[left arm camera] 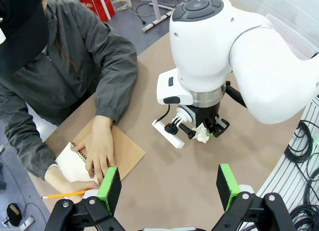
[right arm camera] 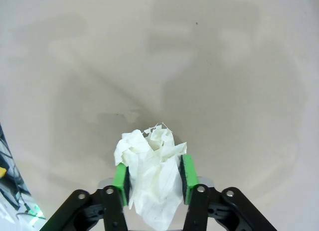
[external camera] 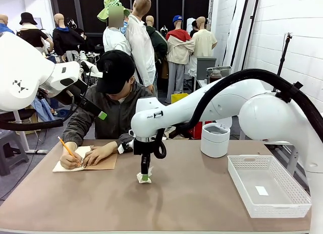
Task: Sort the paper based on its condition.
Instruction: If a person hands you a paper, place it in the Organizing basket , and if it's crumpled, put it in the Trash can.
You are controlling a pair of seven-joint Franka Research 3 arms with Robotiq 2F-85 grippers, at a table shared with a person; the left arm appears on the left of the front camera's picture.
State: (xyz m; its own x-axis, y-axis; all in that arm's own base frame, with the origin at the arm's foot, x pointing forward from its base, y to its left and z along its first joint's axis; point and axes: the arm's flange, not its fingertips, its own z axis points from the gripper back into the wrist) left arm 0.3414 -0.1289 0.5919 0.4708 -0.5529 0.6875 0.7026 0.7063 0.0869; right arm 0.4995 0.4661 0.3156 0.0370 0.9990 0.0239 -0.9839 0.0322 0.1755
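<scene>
Brown surface (external camera: 192,203), plain, with a person (external camera: 115,100) seated at its far side and a white block wall (external camera: 282,22) behind at the right.

1. Far left: left arm (external camera: 30,72), white, raised over the surface's left end. Left hand (left arm camera: 168,183) hung well above the surface, jaws wide apart, green pads (left arm camera: 109,188) bare, nothing between them.

2. Left of centre: person in dark cap and grey jacket, bent over a notebook (external camera: 101,163). The notebook lay open and flat, brown cover to the right, white page to the left. One arm steadied the page and the other held a yellow pencil (external camera: 65,145) to it.

3. Centre: right arm (external camera: 212,103), white, extended across from the right, wrist pointing straight down. Right hand (external camera: 145,177) stood upright with its fingertips at the surface, closed on the paper (right arm camera: 147,146), one green pad pressed against each side. The paper was one off-white sheet, crumpled into a wad with a ragged edge showing, bulging out past the fingertips. It was near the notebook but apart from it. Whether it rested on the surface or hung just clear could not be told.

4. Right of centre: white round bin (external camera: 215,140), upright, near the far edge.

5. Right: white lattice basket (external camera: 280,210), rectangular and low-walled, with a small white slip (external camera: 261,190) lying flat on its floor.
</scene>
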